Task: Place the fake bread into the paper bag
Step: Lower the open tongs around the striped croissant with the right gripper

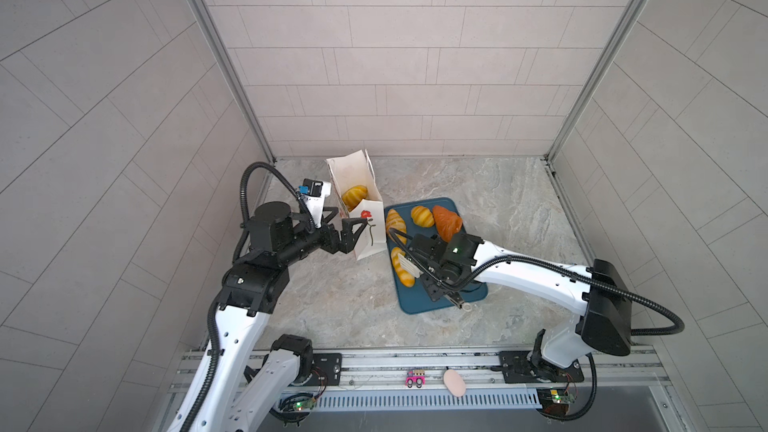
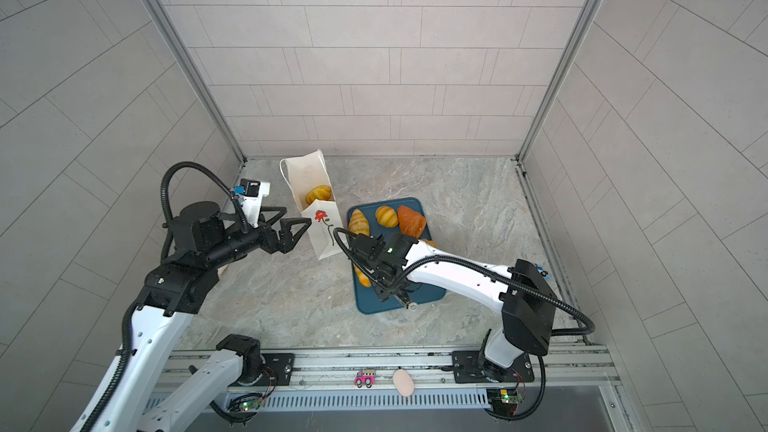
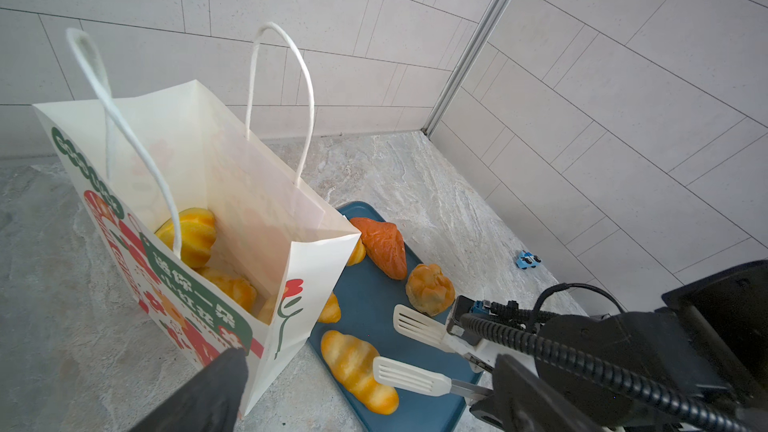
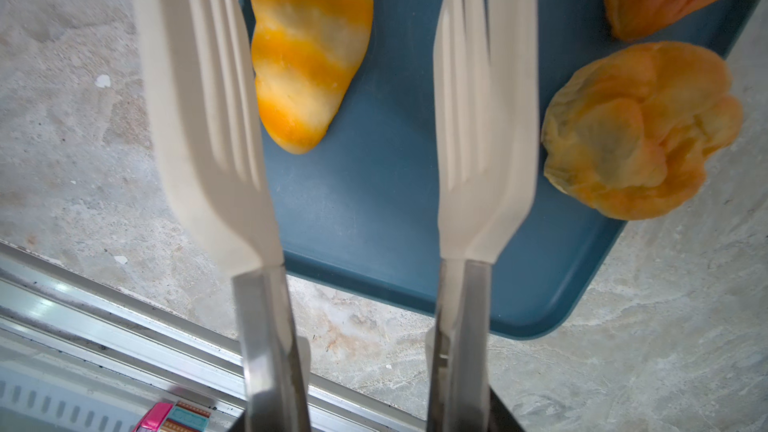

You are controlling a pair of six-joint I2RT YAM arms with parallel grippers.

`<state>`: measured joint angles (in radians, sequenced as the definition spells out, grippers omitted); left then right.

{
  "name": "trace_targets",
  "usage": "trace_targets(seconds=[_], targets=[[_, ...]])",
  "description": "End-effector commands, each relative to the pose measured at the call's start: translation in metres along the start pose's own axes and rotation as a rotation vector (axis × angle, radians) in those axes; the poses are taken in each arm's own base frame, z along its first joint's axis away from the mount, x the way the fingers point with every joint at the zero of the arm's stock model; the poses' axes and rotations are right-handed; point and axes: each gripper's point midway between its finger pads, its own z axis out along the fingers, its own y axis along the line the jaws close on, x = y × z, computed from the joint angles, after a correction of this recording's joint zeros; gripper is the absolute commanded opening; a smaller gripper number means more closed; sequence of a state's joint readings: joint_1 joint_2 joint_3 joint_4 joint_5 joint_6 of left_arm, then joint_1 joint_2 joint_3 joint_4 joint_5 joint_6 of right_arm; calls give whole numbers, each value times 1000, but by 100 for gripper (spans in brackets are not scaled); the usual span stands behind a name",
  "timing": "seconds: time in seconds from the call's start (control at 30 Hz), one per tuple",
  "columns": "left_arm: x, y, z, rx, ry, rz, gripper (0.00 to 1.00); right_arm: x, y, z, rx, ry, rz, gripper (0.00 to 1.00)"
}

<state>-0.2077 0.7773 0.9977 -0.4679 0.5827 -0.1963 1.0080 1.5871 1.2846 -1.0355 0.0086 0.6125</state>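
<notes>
Some glossy yellow toy pastries (image 3: 187, 238) sit in my white paper bag (image 3: 232, 184), five on the blue tray (image 3: 368, 305); left fingers (image 3: 216, 388) gape empty, right fingers (image 1: 432, 288) grip open white tongs (image 4: 482, 118).

lab test cell: tiled walls (image 1: 395, 56), aluminium mounting rail (image 1: 374, 361).

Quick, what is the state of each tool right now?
Left tool: open, beside the bag, holding nothing.
Right tool: closed on the tongs; the tongs themselves are open and empty.
</notes>
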Motion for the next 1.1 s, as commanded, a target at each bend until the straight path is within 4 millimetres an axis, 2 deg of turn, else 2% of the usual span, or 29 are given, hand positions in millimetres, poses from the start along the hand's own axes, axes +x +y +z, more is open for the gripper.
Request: trace_targets(seconds=[0.0, 0.27, 0.67, 1.07], targets=[[3, -1, 6, 12, 24, 21, 100, -3, 7, 4, -12, 0, 18, 57], [11, 1, 5, -20, 57, 40, 100, -3, 13, 14, -13, 35, 5, 58], [11, 9, 1, -70, 59, 35, 100, -7, 15, 27, 20, 74, -9, 58], [14, 10, -1, -82, 66, 37, 100, -8, 12, 37, 63, 129, -26, 57]])
